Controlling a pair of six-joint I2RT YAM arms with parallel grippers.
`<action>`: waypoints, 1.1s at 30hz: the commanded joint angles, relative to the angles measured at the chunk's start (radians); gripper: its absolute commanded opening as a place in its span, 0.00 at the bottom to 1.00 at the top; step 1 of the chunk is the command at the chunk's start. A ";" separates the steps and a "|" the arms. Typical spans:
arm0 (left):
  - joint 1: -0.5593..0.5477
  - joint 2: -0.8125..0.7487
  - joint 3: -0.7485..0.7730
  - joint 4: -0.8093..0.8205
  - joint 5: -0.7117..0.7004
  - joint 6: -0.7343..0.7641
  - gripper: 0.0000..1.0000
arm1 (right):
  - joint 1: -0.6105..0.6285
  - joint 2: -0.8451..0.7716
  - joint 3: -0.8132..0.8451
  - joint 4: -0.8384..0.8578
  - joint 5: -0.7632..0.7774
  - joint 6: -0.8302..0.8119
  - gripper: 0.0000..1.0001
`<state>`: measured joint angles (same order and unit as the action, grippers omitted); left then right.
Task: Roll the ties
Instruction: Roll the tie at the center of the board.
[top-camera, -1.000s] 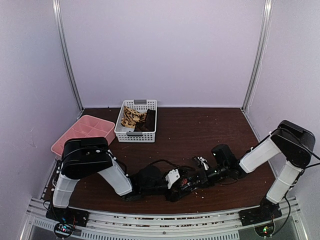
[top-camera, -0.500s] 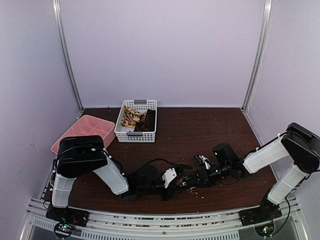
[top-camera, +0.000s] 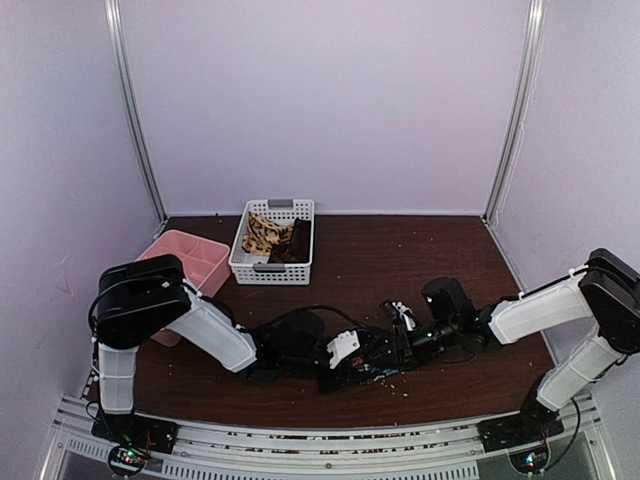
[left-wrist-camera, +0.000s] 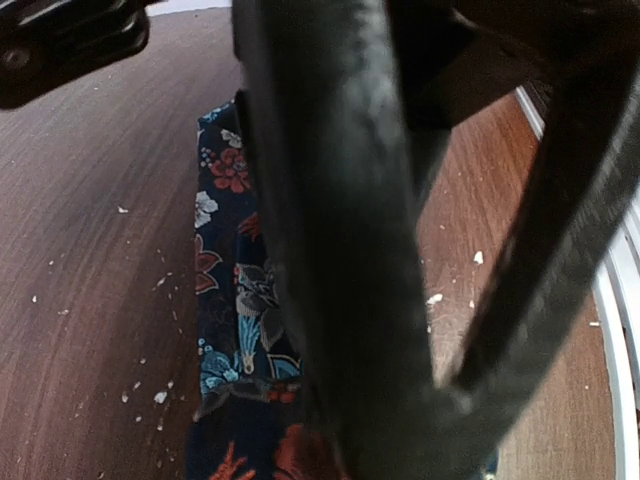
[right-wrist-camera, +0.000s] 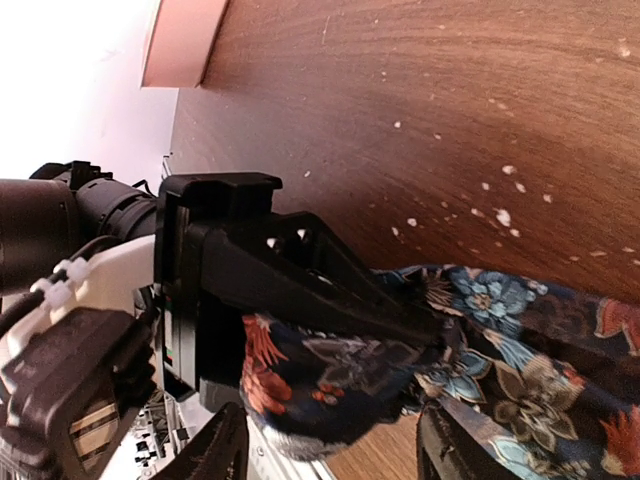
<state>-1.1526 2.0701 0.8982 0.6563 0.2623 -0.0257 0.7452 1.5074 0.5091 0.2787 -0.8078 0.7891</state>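
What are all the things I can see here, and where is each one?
dark floral fabric necktie: one, navy with red, blue and white flowers, front of the table
tan dark-patterned fabric necktie: one, tan, in the basket, left side
plain dark brown fabric necktie: one, brown, in the basket, right side
white perforated plastic basket: one, white, back of the table
pink plastic tray: one, pink, table's left edge
small specks: many, white, scattered on the table
wooden table: one, dark brown
left gripper: one, black, clamped on the floral necktie
right gripper: one, black, open over it

The basket (top-camera: 270, 271) and tray (top-camera: 176, 246) block the table's (top-camera: 410, 255) far-left corner.
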 joint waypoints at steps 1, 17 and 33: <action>0.004 0.020 -0.002 -0.176 0.005 0.021 0.30 | 0.022 0.048 0.034 0.096 -0.034 0.057 0.57; 0.004 -0.017 -0.060 -0.020 -0.025 0.035 0.66 | -0.002 0.172 -0.013 0.068 -0.009 -0.002 0.00; -0.047 0.074 -0.107 0.477 -0.193 -0.021 0.85 | -0.104 0.295 -0.033 0.037 -0.006 -0.067 0.00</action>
<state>-1.1877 2.0903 0.7494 1.0004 0.1261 -0.0250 0.6479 1.7237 0.4984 0.4503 -0.9424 0.7532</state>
